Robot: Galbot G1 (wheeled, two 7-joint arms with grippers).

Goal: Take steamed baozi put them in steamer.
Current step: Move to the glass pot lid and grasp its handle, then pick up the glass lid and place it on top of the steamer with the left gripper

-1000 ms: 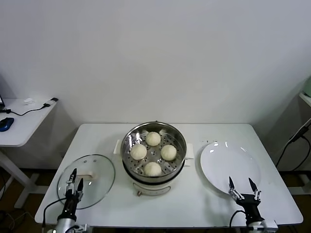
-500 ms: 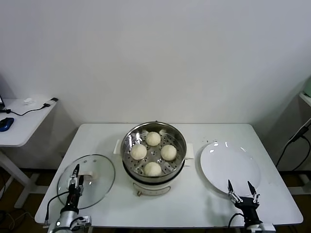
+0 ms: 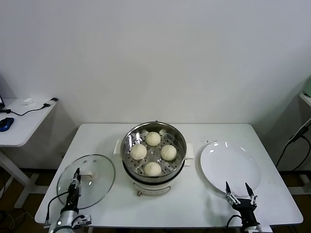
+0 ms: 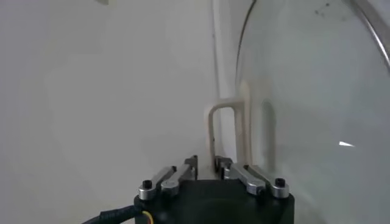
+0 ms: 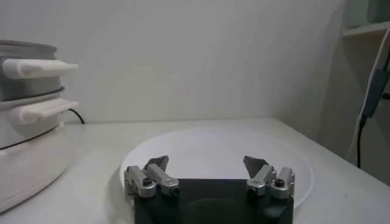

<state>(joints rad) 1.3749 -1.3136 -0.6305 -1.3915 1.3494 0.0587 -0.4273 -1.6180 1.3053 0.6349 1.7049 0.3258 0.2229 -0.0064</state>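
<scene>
Four baozi (image 3: 153,153) sit in the steamer (image 3: 127,160) mid-worktop (image 3: 194,204). The left gripper (image 3: 76,176) hovers at the handle of the glass lid (image 3: 99,184), jaws nearly together and pinching nothing. The right gripper (image 3: 238,190), jaws spread, hangs at the plate's (image 3: 231,162) near rim.

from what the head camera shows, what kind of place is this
Probably a lab or test room staged as a kitchen, not a real one: a bare white wall, a plain white table holding only the steamer, glass lid and plate, and a side desk with a computer mouse.
</scene>
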